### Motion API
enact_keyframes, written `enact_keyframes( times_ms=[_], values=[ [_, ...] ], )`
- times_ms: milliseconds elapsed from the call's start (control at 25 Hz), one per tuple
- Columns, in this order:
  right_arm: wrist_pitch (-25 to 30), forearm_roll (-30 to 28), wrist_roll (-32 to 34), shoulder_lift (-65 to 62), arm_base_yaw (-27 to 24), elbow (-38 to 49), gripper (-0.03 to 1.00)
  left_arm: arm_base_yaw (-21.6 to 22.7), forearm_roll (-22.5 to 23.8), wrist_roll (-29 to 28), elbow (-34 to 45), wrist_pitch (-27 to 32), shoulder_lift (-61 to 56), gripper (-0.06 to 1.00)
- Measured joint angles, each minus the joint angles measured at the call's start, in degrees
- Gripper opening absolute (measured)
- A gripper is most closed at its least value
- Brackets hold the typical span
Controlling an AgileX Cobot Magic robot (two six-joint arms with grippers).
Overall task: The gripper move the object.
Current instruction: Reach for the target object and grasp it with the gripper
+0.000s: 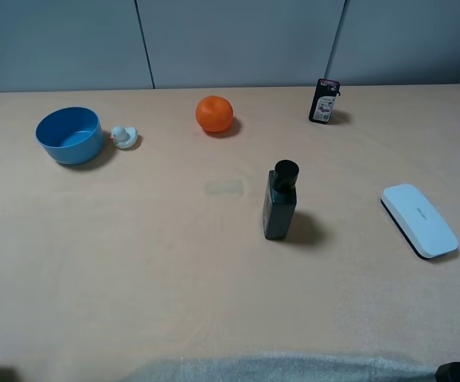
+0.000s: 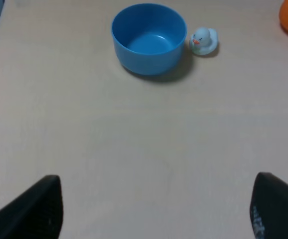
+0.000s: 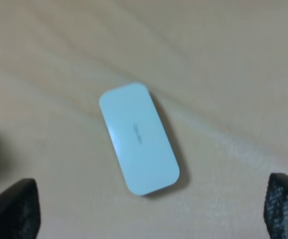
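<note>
The object (image 1: 419, 220) is a flat white oblong block with a dark underside, lying on the table at the right. In the right wrist view the object (image 3: 139, 138) lies aslant, just ahead of my right gripper (image 3: 153, 200). Its dark fingers (image 3: 14, 209) stand wide apart and open, with nothing held, and do not touch the block. My left gripper (image 2: 157, 201) is open too, over bare table, with the blue bowl (image 2: 149, 37) well ahead of it. In the exterior view only dark bits of the arms show at the bottom corners.
A dark bottle (image 1: 280, 200) stands upright mid-table, left of the object. At the back are an orange (image 1: 214, 113) and a small black packet (image 1: 324, 100). At the far left a blue bowl (image 1: 70, 135) stands with a small toy duck (image 1: 123, 137) beside it.
</note>
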Motion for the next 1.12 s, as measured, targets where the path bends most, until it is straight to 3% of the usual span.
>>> enact_keyframes(
  times_ms=[840, 1120],
  values=[
    [-0.31, -0.05, -5.89, 35.42, 0.22, -15.91, 0.68, 0.0, 0.0, 0.0, 0.0, 0.0, 0.0, 0.82],
    [-0.59, -1.02, -5.0, 45.21, 7.51, -26.7, 0.68, 0.0, 0.0, 0.0, 0.0, 0.0, 0.0, 0.82]
  ],
)
